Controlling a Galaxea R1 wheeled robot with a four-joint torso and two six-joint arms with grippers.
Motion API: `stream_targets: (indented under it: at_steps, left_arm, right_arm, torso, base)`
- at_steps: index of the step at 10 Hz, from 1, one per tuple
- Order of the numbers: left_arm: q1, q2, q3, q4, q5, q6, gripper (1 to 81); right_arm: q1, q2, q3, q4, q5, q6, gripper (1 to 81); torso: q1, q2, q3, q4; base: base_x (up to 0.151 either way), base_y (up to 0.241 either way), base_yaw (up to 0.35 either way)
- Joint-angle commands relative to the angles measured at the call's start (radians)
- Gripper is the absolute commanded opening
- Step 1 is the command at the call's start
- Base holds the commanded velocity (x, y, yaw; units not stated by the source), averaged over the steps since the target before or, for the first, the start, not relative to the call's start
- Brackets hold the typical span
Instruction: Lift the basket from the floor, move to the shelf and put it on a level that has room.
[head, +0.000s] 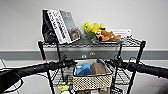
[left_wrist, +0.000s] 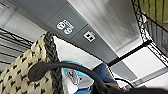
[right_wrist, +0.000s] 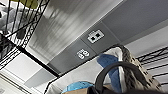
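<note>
We face the shelf (head: 91, 43), its top tier holding books (head: 61, 26) at 11 o'clock and plush toys (head: 101, 32) at 1 o'clock. The basket (head: 92, 80) is in front of the second tier, at 6 o'clock, blue cloth (head: 83, 69) inside. The left end effector (head: 71, 62) and right end effector (head: 110, 62) flank its rim; we cannot tell whether either is apart or clamped.

We can read no text: the book covers (head: 61, 25) and the wall plate marks (right_wrist: 83, 53) are too blurred.
</note>
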Motion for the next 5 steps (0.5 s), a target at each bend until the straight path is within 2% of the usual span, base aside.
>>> stream_targets:
  at_steps: [1,4,5]
  left_arm:
    - [-0.260,0.052,-0.060,0.027,-0.030,0.008,1.0]
    - [-0.261,0.099,-0.126,0.033,-0.019,0.008,1.0]
    - [-0.256,0.121,-0.158,0.036,0.003,0.008,1.0]
  right_arm:
    - [0.225,0.099,-0.084,-0.038,0.078,0.007,1.0]
    - [0.236,0.148,-0.154,-0.042,0.049,0.007,1.0]
    - [0.233,0.151,-0.166,-0.047,0.044,0.007,1.0]
  torso:
    - [0.000,0.000,0.000,0.000]
    - [0.000,0.000,0.000,0.000]
    - [0.000,0.000,0.000,0.000]
  base:
    - [0.000,0.000,0.000]
    - [0.000,0.000,0.000]
    - [0.000,0.000,0.000]
